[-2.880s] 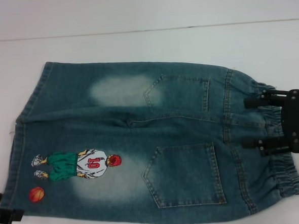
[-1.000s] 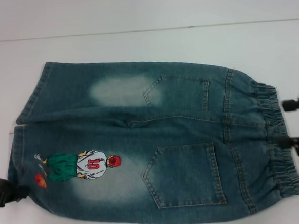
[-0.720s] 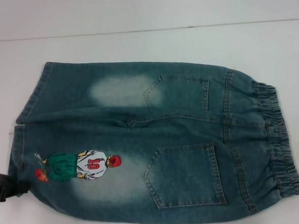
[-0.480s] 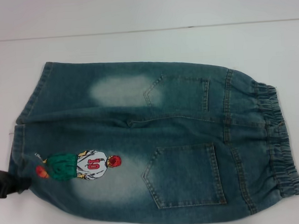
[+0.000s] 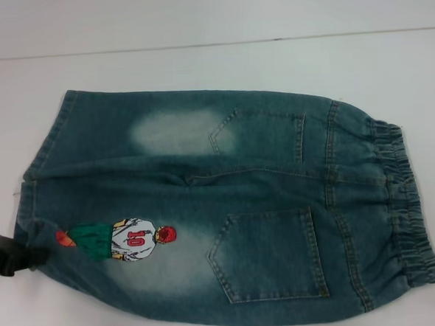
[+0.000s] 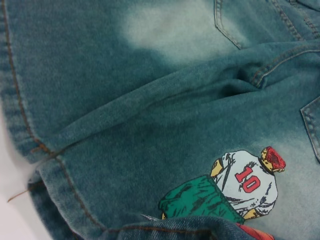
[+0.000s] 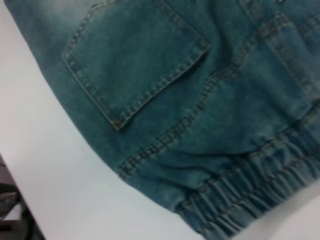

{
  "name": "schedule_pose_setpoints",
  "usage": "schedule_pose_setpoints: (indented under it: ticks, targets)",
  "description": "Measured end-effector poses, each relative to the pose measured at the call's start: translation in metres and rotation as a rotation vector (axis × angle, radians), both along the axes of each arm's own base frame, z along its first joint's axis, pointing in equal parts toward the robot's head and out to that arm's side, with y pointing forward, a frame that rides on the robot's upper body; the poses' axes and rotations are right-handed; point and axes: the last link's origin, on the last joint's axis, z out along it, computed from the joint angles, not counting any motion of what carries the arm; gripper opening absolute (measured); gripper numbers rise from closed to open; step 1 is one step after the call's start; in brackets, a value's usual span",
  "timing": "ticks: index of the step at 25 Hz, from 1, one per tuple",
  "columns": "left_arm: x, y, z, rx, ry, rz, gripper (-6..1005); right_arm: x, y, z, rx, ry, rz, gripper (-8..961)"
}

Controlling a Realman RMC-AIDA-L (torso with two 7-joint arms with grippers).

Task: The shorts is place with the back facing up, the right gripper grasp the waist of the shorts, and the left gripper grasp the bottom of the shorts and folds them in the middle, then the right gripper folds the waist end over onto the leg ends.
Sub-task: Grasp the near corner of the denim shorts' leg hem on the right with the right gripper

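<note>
Lying flat, shorts (image 5: 220, 207), near hem bunched

This looks like a bare test bench in a lab or robot workroom, not a home. A plain white, smooth tabletop (image 5: 197, 64) fills the head view, with one thin straight seam (image 5: 210, 44) crossing it toward 12 o'clock. The only item laid on it is a pair of blue-green faded denim shorts (image 5: 227, 207), spread flat at the centre, as for a staged trial.
</note>
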Motion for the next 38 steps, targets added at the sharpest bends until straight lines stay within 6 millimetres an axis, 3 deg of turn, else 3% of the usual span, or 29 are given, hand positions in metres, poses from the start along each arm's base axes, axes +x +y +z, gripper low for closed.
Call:
schedule_pose_setpoints:
  ticks: [18, 38]
  targets:
    - [0.0, 0.002, 0.001, 0.012, 0.009, -0.003, 32, 0.009, 0.013, -0.044, -0.088, -0.018, -0.054, 920]
    - [-0.003, 0.004, 0.0, 0.01, 0.023, -0.005, 33, -0.006, 0.017, -0.047, -0.084, 0.091, 0.028, 916]
